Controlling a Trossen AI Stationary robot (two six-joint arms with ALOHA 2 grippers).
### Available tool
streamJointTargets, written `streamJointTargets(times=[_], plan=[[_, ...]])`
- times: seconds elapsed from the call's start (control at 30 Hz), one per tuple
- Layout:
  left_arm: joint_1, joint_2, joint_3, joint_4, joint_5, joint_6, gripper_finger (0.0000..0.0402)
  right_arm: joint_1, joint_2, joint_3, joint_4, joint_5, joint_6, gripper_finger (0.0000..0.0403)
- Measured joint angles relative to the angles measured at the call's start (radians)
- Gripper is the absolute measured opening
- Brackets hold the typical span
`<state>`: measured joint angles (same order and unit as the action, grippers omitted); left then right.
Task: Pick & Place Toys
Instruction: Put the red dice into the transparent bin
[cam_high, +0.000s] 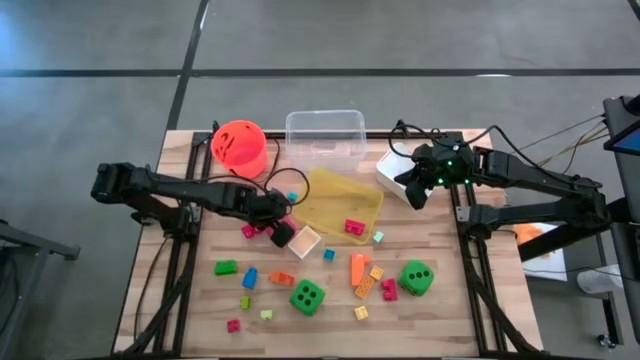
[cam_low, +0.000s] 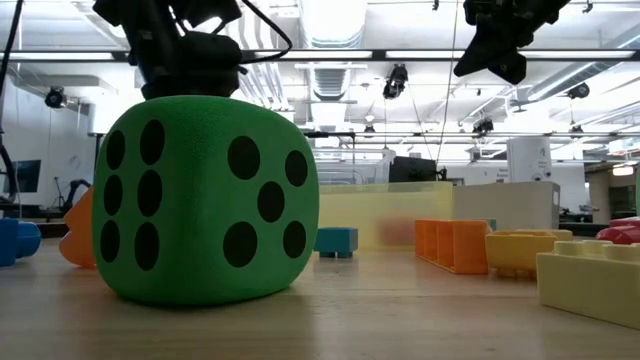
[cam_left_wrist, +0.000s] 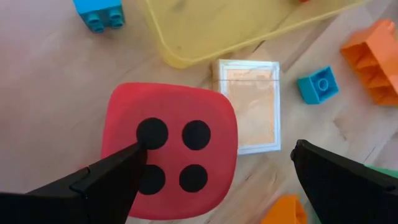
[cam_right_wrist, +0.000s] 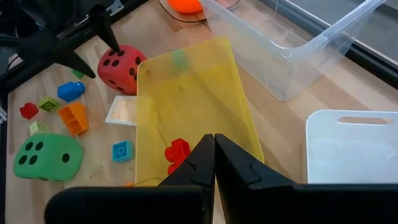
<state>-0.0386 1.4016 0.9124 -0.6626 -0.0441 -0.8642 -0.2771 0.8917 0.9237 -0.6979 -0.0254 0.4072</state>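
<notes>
Green dice (cam_high: 308, 296) number two, pink die (cam_left_wrist: 169, 158) one.

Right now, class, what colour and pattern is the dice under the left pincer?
The dice is pinkish-red with black dots, four on top; clearest in the left wrist view.

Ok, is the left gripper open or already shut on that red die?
Open. The left gripper has one finger over the red die and the other well clear of it, beyond the small white tray.
</notes>
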Motion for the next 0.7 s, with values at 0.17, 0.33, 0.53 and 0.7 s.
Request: streamJointTargets(times=[0.17,0.33,0.53,0.7], plan=[[0.002,-0.016,0.003,-0.076,-0.006,-0.099,0.04,0.0,0.0,0.0,0.0,0.0,0.0,0.0008],[0.004,-0.036,0.005,-0.086,0.011,-0.163,0.04,0.0,0.0,0.0,0.0,0.001,0.0,0.0008],[0.004,-0.045,0.029,-0.077,0.014,-0.165,0.04,0.0,0.0,0.0,-0.001,0.001,0.0,0.0008],[0.003,-0.045,0.05,-0.104,-0.037,-0.182,0.04,0.0,0.0,0.0,0.0,0.001,0.0,0.0008]])
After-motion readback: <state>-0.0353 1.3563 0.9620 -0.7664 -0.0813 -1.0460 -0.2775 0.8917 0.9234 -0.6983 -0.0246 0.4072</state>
